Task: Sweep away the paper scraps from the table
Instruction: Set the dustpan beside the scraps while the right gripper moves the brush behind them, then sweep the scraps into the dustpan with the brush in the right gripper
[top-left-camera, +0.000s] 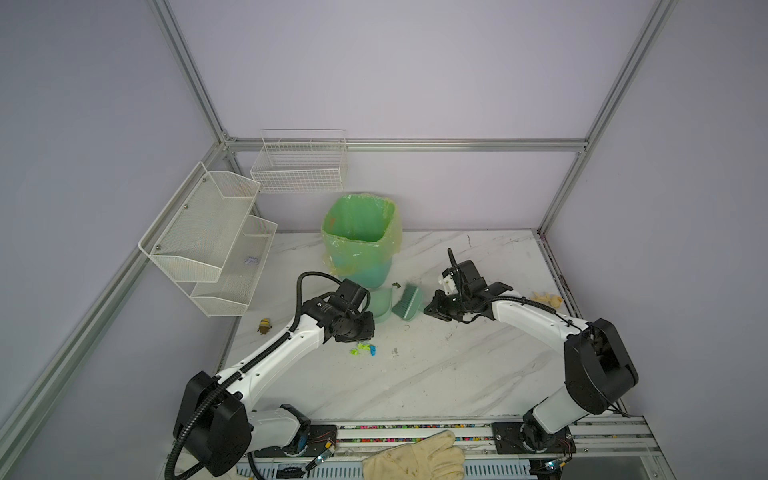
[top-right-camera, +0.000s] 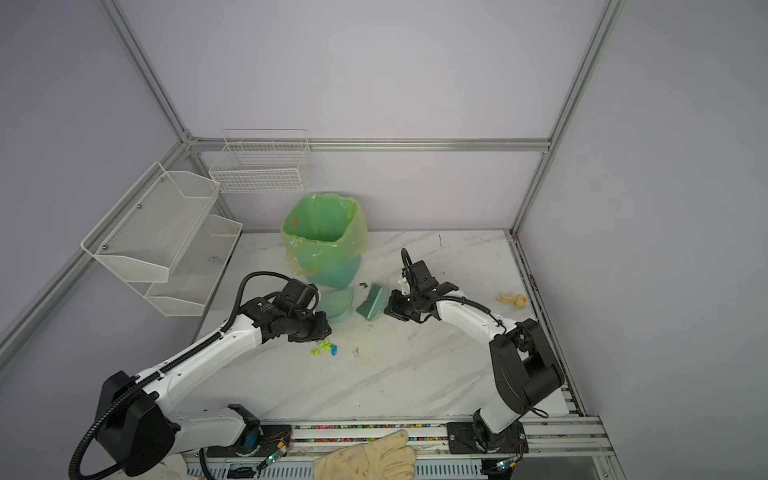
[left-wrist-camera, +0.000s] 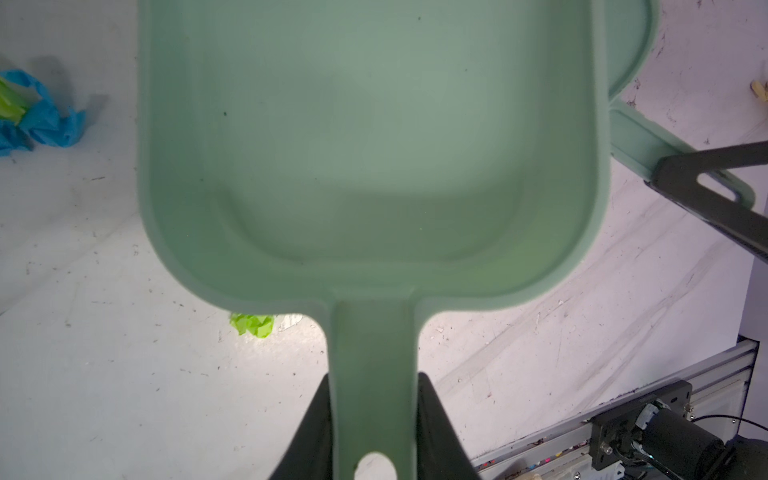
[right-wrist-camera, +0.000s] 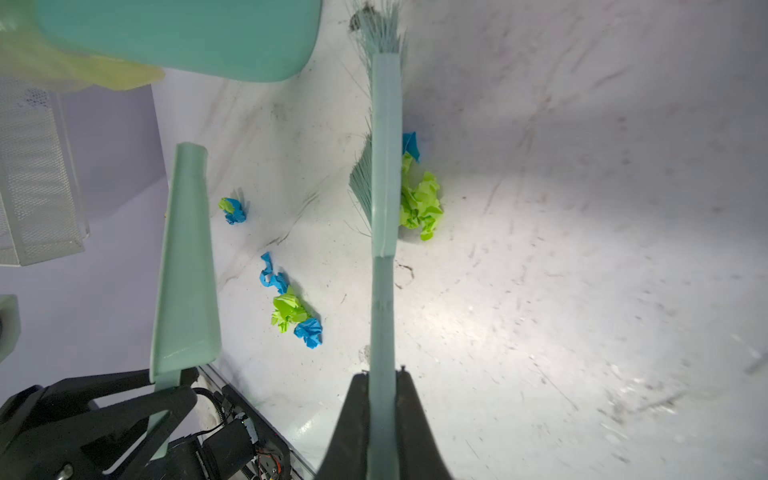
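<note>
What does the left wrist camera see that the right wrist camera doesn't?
Only the left wrist view shows the inside of the dustpan, which is empty. Only the right wrist view shows the bristles of the brush, the bin and the shelf. Both show the dustpan, the brush handle, blue and green scraps on the table, the left fingers on the dustpan handle and the right fingers on the brush handle.
</note>
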